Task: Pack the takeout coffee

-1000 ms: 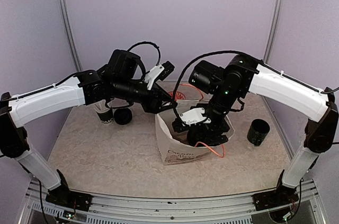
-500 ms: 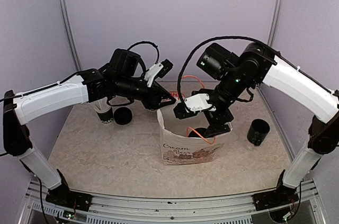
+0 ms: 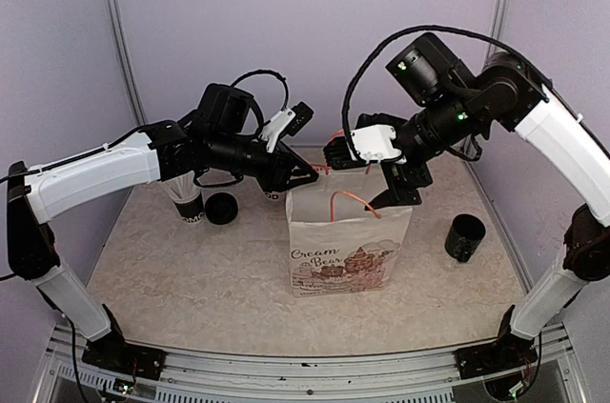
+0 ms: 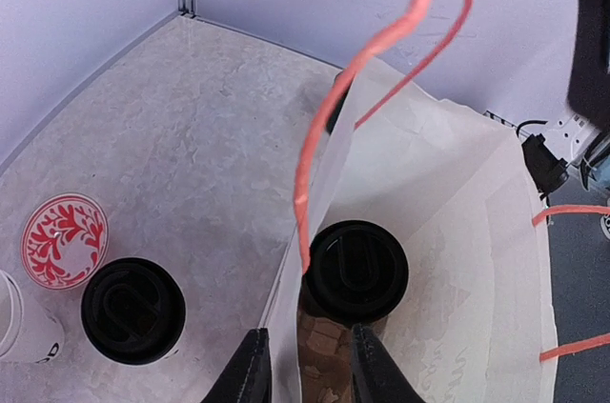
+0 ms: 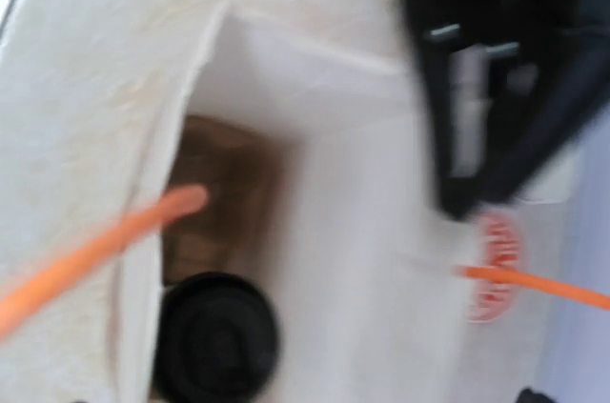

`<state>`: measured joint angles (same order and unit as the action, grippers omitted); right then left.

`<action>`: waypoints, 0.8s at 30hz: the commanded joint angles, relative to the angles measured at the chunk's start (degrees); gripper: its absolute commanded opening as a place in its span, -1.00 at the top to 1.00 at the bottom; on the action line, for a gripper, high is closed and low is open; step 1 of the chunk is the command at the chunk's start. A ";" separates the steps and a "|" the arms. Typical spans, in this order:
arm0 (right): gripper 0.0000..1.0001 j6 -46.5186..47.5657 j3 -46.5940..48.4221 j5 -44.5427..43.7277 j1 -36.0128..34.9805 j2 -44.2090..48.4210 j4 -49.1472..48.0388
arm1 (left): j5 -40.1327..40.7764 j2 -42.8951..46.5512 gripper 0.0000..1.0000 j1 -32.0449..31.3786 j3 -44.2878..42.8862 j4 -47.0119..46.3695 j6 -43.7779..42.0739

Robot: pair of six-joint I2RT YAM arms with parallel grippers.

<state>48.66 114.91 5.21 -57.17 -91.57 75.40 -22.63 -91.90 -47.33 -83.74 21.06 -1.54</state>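
1. Cup (image 4: 355,270) with a black lid stands upright inside the bag (image 3: 348,255), on its brown floor
2. We see the left gripper (image 4: 310,370) narrow, one finger on each side of the bag's wall at the rim; a gap shows between them, so the paper is not pinched
3. Right gripper (image 3: 374,174) hangs over the bag's mouth, spread wide, holding nothing
4. The left wrist view shows a second lid (image 4: 133,310) on the table (image 4: 191,136) just outside the bag, beside a red-patterned disc (image 4: 64,239); we cannot tell what is under it
5. Only the top view shows the whole pot (image 3: 464,236), well apart to the right; there the bag hides the cup
6. Our right wrist view is blurred: bag, lid and an orange handle (image 5: 95,241)
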 commanded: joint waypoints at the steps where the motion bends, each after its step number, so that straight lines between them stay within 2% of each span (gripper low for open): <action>1: -0.90 0.69 3.39 -4.15 0.72 3.81 -4.19 | -0.87 -0.82 0.43 0.00 -1.61 -0.10 -0.48; 7: -0.89 0.25 6.52 -4.19 6.91 5.69 -9.72 | 0.62 -1.32 0.53 -0.58 -2.28 1.04 -1.23; 12: -0.93 -2.31 2.22 -0.70 10.63 5.24 -10.19 | 0.68 -2.13 0.58 -1.01 -3.07 1.31 -1.76; 15: -0.84 -4.87 -1.30 -0.10 10.94 3.49 -10.77 | 0.62 -2.21 0.60 -1.10 -3.11 1.34 -1.80; 19: -0.70 -6.43 -1.18 2.92 13.05 -0.35 -10.47 | 0.82 -2.23 0.60 -1.16 -2.89 1.27 -1.70; 21: -0.54 -6.80 -0.49 3.88 13.90 -1.74 -10.50 | 0.91 -2.10 0.60 -1.18 -2.57 1.13 -1.55; 22: -0.38 -6.85 0.10 4.61 14.42 -2.38 -10.31 | 0.98 -1.90 0.60 -1.14 -2.40 0.97 -1.51; 23: -0.07 -6.93 0.71 5.56 14.79 -2.87 -10.00 | 1.21 -1.78 0.60 -1.18 -2.27 0.86 -1.44; 24: 0.39 -6.92 1.24 6.55 15.08 -3.25 -9.60 | 1.58 -1.52 0.60 -1.18 -2.10 0.75 -1.50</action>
<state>43.72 114.26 7.27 -43.68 -93.84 65.34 -22.00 -93.43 -48.14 -85.12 22.13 -2.46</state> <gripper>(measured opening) 0.630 0.199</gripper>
